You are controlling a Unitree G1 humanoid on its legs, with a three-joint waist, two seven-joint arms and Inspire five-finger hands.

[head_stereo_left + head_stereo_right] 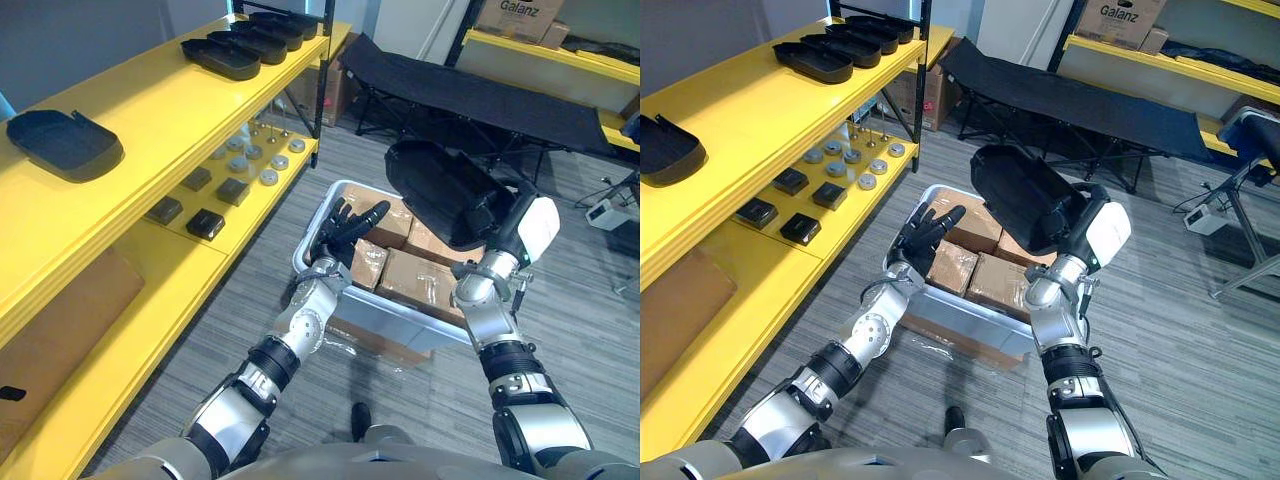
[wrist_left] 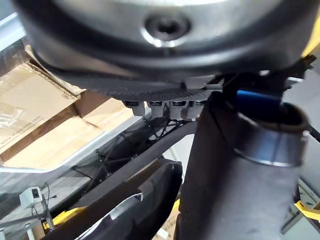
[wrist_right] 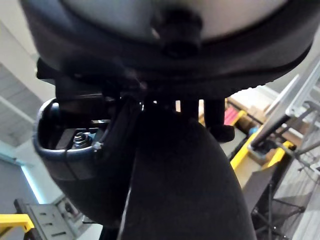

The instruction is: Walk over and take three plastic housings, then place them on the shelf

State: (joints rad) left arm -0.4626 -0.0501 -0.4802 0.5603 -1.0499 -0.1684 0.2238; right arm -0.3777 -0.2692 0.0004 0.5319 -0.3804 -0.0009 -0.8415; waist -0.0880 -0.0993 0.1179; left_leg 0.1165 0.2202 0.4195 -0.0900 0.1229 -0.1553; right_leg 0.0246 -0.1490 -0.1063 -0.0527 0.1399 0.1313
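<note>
We've got one black moulded plastic housing (image 1: 445, 190) gripped by the curled fingers of our right hand (image 1: 530, 230), well right of the yellow shelf (image 1: 150, 120) holding similar housings (image 1: 222, 58), left hand (image 1: 345, 232) fingers spread and empty, so shelving's probably left.

**Parts I cannot see whole**

My right hand (image 1: 522, 232) holds a housing (image 1: 440, 190) in the air. From the head views its fingers lie behind the black shell. In the right wrist view the fingertips (image 3: 216, 120) hook over a dark, blurred bulk. The housing covers the far corner of the bin (image 1: 400, 312), and with my left hand (image 1: 345, 232) it hides part of the boxes (image 1: 415, 280). In the left wrist view the housing runs off the bottom edge. A second housing (image 1: 665, 150) on the shelf (image 1: 750, 105) is clipped by the right eye view's left edge. The small parts (image 1: 245, 165) on the lower shelf (image 1: 265, 205) are too small to name. The top edge cuts the carton (image 1: 520, 15).
</note>
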